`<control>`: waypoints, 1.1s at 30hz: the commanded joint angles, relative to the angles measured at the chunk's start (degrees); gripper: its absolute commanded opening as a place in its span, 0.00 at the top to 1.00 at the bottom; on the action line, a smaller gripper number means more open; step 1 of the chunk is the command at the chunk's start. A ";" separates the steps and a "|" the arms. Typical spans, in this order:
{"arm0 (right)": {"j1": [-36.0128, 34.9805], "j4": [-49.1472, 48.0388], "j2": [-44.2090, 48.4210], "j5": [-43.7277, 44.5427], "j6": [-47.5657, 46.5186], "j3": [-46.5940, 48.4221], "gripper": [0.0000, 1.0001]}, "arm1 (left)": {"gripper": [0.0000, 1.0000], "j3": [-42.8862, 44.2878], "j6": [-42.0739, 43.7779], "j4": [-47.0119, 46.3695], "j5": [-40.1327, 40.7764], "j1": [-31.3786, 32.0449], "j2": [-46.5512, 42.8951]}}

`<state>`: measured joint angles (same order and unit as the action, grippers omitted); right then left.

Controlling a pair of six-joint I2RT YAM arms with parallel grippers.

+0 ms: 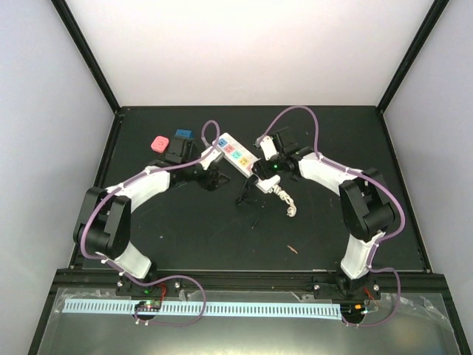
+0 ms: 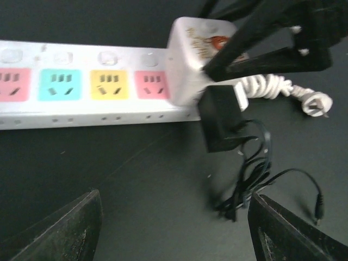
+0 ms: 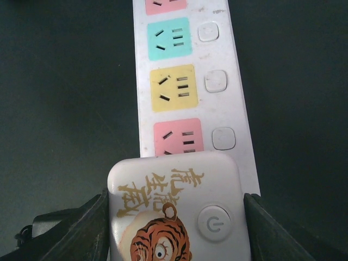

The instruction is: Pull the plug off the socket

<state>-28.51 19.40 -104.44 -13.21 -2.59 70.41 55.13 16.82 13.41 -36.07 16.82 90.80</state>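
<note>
Reaching in with the bent right arm (image 1: 319,168), right jaws clamped on the tiger-print end of the power strip, mid table (image 1: 185,222). Hovering the left arm (image 1: 148,181) alongside, left jaws wide.

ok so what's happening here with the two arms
The right gripper is clamped on the white tiger-print end of the power strip. The left gripper hangs open beside the strip, holding nothing. A black adapter is plugged into the side of the strip's end. The plug is not out yet.
</note>
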 commanded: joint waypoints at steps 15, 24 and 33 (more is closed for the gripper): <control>-1.56 0.91 -4.42 5.77 7.08 -2.60 0.95 | 0.24 -8.23 -7.59 -25.61 12.02 15.81 1.34; -1.55 0.46 -5.16 6.32 6.90 -2.70 0.99 | 0.29 -4.87 -6.08 -28.46 13.13 15.86 7.79; -1.55 0.01 -5.61 6.59 7.38 -2.80 0.99 | 0.39 -1.12 -7.73 -28.26 14.17 15.83 12.88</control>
<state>-29.89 14.39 -105.71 -8.75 3.05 70.24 51.09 10.13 -12.53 -22.98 32.40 101.36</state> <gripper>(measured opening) 0.637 0.620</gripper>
